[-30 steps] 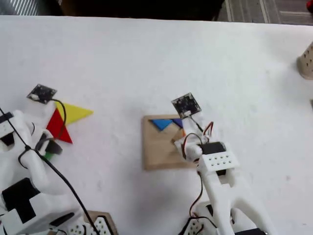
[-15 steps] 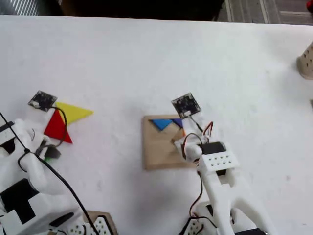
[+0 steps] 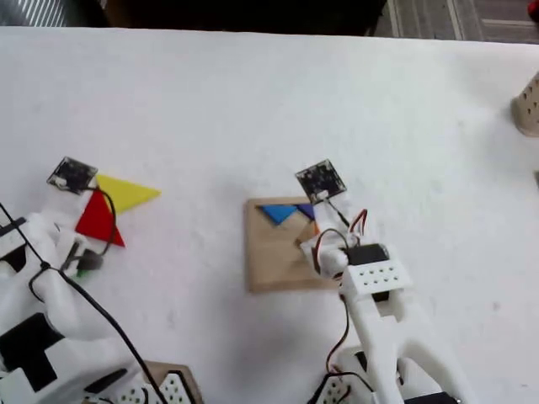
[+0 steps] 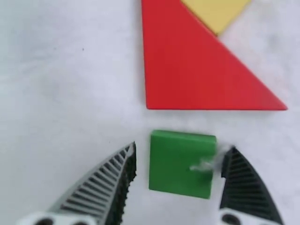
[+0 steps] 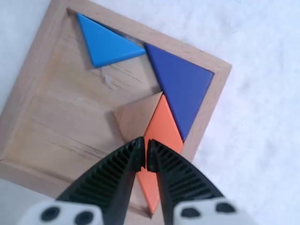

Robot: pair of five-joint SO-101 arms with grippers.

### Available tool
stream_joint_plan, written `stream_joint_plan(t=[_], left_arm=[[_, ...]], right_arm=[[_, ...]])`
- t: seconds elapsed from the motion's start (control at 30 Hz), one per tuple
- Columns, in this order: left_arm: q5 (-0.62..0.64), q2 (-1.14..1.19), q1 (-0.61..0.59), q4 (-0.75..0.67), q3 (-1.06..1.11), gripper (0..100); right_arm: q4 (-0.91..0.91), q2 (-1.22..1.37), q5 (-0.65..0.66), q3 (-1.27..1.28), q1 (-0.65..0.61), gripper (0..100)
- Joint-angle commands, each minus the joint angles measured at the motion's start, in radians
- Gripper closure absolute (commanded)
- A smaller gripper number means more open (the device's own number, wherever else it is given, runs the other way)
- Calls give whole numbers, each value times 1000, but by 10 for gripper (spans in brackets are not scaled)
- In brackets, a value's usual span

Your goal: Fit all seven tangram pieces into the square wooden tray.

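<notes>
The square wooden tray (image 3: 268,268) (image 5: 33,93) holds a light blue triangle (image 3: 278,212) (image 5: 107,43), a dark blue triangle (image 5: 183,89), an orange parallelogram (image 5: 159,136) and a wood-coloured triangle (image 5: 133,121). My right gripper (image 5: 144,151) is shut with nothing held, its tips just over the edge where the orange and wood-coloured pieces meet. At the far left lie a red triangle (image 3: 98,219) (image 4: 187,70), a yellow triangle (image 3: 126,192) (image 4: 215,11) and a green square (image 4: 182,161). My left gripper (image 4: 178,161) (image 3: 84,265) stands open, one finger on each side of the green square.
A pale perforated block (image 3: 527,105) stands at the right edge of the white table (image 3: 253,101). A wooden base (image 3: 168,383) sits at the front edge beside the left arm. The wide stretch between the loose pieces and the tray is bare.
My left arm has drawn back a little toward the front edge, uncovering more of the red triangle. The right arm and the tray pieces have not moved.
</notes>
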Motion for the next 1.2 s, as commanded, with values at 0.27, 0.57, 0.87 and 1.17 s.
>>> stream_joint_plan(t=[0.27, 0.57, 0.87, 1.17], left_arm=[[-15, 147, -10, -5, -61, 849], [-8, -77, -8, 29, 92, 924], [72, -90, -8, 153, 14, 921], [163, -88, -10, 385, -167, 829]], right_arm=[[-8, -27, 11, -5, 8, 979], [-8, -27, 11, -5, 7, 979], [-8, -27, 11, -5, 7, 979], [-8, -27, 11, -5, 8, 979]])
